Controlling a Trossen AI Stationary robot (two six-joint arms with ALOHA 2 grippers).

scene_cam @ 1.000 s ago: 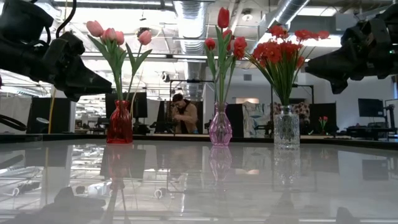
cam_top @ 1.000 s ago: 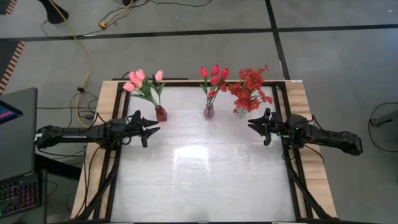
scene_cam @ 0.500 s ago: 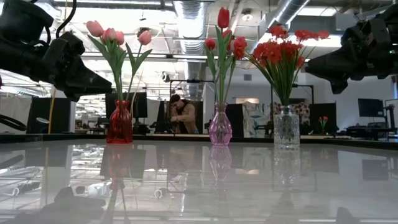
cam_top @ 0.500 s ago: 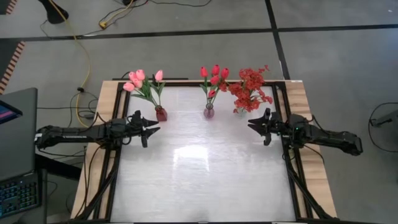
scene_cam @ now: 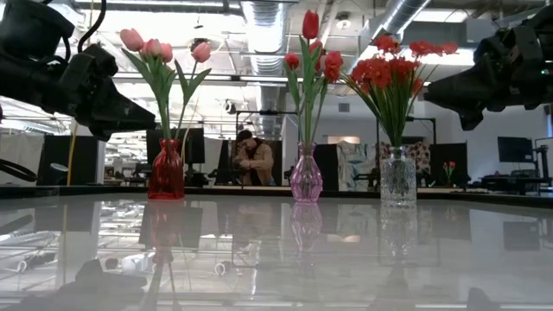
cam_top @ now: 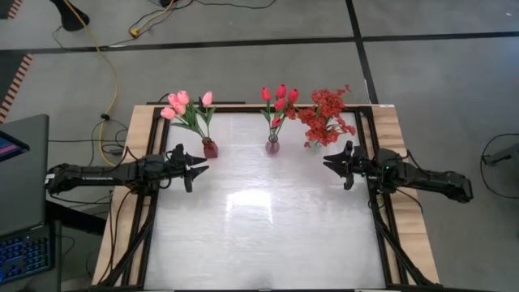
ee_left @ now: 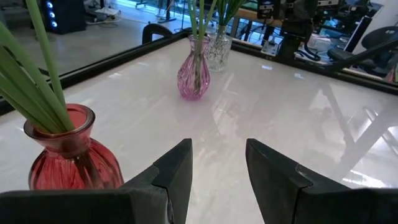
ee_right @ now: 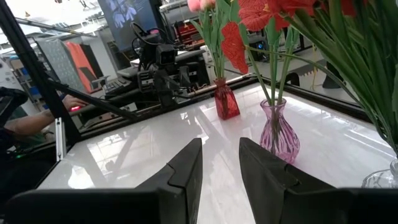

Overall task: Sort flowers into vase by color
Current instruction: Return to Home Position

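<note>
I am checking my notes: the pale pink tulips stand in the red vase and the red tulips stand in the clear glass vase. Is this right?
Not quite: the low view shows the red tulips in the purple vase, in the middle. The pale pink tulips do stand in the red vase.

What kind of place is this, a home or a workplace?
Most likely a robotics lab or workshop: bare ceiling ducts overhead, a person among desks and screens behind the table, a yellow cable on the floor. The left hand and right hand hover open, empty.
</note>
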